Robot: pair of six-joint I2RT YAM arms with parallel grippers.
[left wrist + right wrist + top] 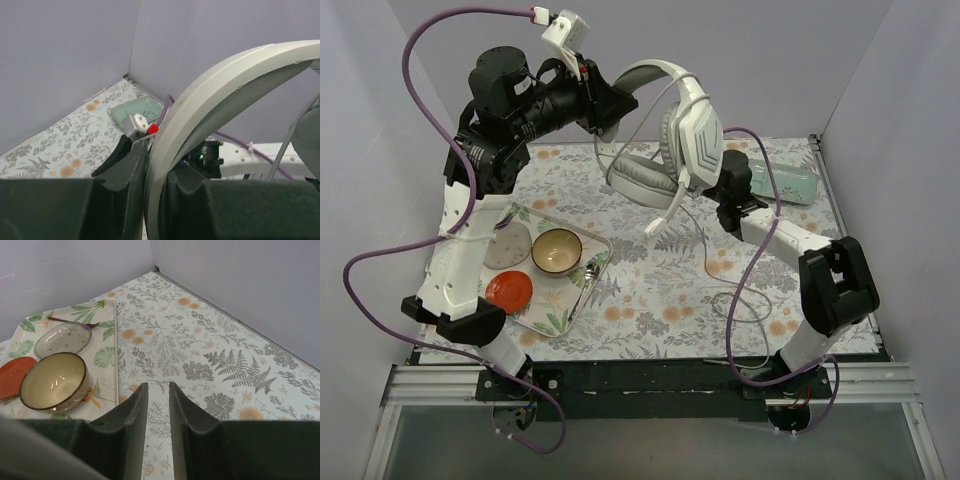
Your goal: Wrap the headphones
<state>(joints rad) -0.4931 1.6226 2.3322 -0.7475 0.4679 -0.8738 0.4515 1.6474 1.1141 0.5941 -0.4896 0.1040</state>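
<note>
The white-and-grey headphones (695,130) hang in the air above the back of the table. My left gripper (610,105) is shut on their curved headband (210,95), which fills the gap between the fingers of that gripper (157,160). The thin grey cable (708,262) drops from the earcups and lies in loose loops on the cloth at the right. My right gripper (720,195) sits just below and right of the lower earcup. Its fingers stand a narrow gap apart (158,386) with only the tablecloth showing between them.
A mint-green case (785,183) lies at the back right, also in the left wrist view (135,110). A leaf-print tray (590,240) at the left holds a cream bowl (557,250), a red saucer (509,290) and a glass plate (62,337). Grey walls surround the table.
</note>
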